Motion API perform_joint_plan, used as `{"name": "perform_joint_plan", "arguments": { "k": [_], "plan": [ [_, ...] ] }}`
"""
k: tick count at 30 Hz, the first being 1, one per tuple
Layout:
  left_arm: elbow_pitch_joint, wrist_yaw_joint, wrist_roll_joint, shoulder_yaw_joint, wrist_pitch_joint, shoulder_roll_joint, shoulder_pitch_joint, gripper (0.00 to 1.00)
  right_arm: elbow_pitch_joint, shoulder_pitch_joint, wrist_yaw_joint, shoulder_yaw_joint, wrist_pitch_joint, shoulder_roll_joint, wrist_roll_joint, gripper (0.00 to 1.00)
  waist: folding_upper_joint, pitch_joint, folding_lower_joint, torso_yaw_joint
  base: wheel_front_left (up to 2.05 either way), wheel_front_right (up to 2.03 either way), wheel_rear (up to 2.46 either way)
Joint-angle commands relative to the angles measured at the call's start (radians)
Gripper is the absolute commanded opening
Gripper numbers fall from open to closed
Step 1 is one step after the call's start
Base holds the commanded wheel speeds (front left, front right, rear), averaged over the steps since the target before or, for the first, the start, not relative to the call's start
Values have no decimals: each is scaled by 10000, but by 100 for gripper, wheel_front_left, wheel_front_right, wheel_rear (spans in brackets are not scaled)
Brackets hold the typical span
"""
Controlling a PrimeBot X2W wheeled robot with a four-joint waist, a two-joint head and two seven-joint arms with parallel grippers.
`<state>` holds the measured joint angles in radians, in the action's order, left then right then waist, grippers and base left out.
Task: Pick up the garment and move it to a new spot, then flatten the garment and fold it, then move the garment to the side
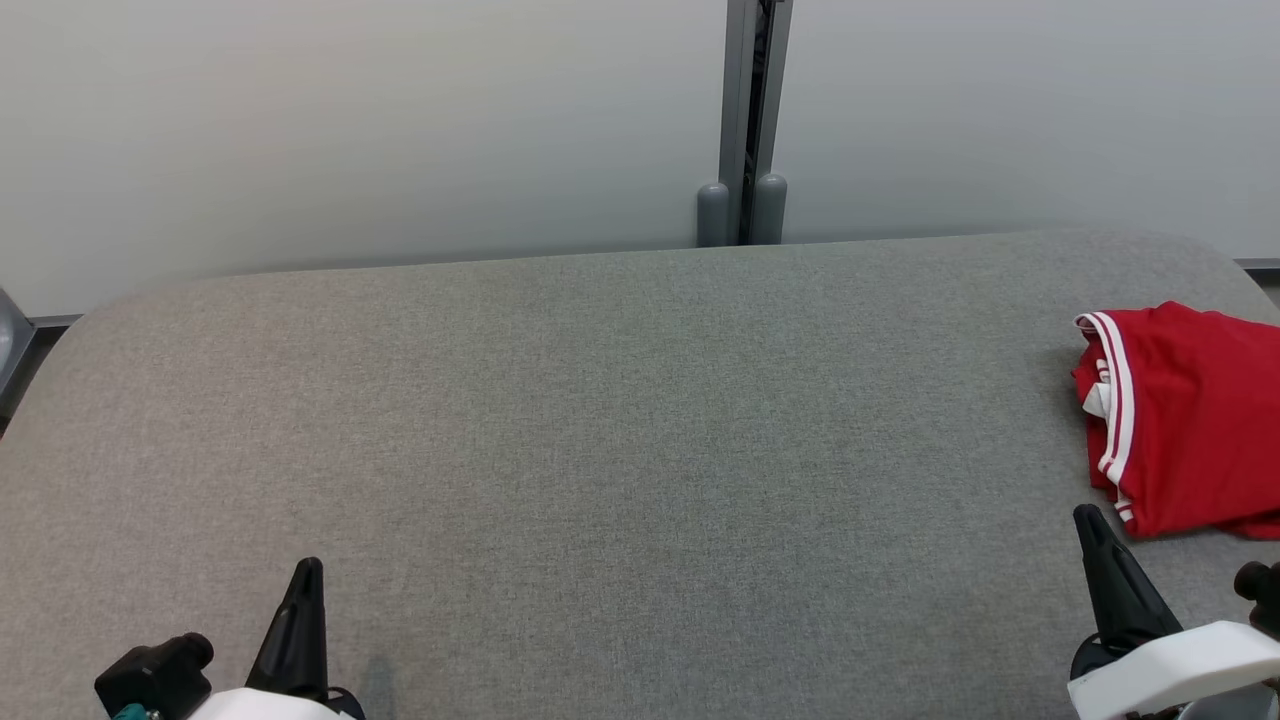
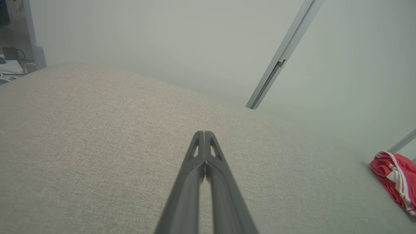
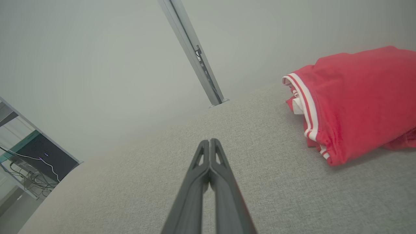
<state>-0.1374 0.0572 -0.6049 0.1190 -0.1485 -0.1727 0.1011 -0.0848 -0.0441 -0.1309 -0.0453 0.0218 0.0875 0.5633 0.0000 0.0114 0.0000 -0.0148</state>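
left gripper (image 1: pixel 308 572) is held low over the near-left part of the padded surface (image 1: pixel 600 420), fingers pointed forward toward the wall; both fingers are pressed together at the tips, nothing pinched; the tip does not touch the fabric. Ahead of it and to its left, past the rounded corner of the surface, cables (image 2: pixel 13 73) and a dark box (image 2: pixel 10 53) are seen off the surface. Straight ahead of it: bare grey woven fabric, then pale wall panels (image 1: pixel 350 130). Ahead and to its right, a grey post (image 1: pixel 745 120) is set between two panels, right behind the far edge. The right gripper (image 1: pixel 1085 520) is posed the same way over the near-right part, white wrist housing (image 1: pixel 1170 655) under it; its fingers are closed on each other, empty. The garment (image 1: pixel 1190 420), red with white striped trim, is lying folded into a compact bundle on the surface just ahead of the right gripper and to its right; near, not touched; well apart from the left gripper, far off to its right. A white patch (image 1: pixel 1097 400) is visible inside the trimmed opening.
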Motion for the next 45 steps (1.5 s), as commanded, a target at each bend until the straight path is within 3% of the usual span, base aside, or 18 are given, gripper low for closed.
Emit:
{"name": "perform_joint_plan", "arguments": {
  "k": [1, 22, 45],
  "plan": [
    [133, -87, -311, -126, 27, -40, -314, 0, 36, 286, 0, -61, 79, 32, 327, 0, 0, -1, 0, 2, 0, 0, 0],
    [65, -609, -3157, -660, 481, 297, -605, 0, -570, 801, 0, -319, 580, -73, 3207, 0, 0, -33, 0, 31, 0, 0, 0],
    [-7, -1052, -5526, -1121, 874, 592, -846, 0, -1071, 1248, 0, -526, 1001, -169, 5624, 0, 0, -65, 0, 62, 0, 0, 0]
  ]
}}
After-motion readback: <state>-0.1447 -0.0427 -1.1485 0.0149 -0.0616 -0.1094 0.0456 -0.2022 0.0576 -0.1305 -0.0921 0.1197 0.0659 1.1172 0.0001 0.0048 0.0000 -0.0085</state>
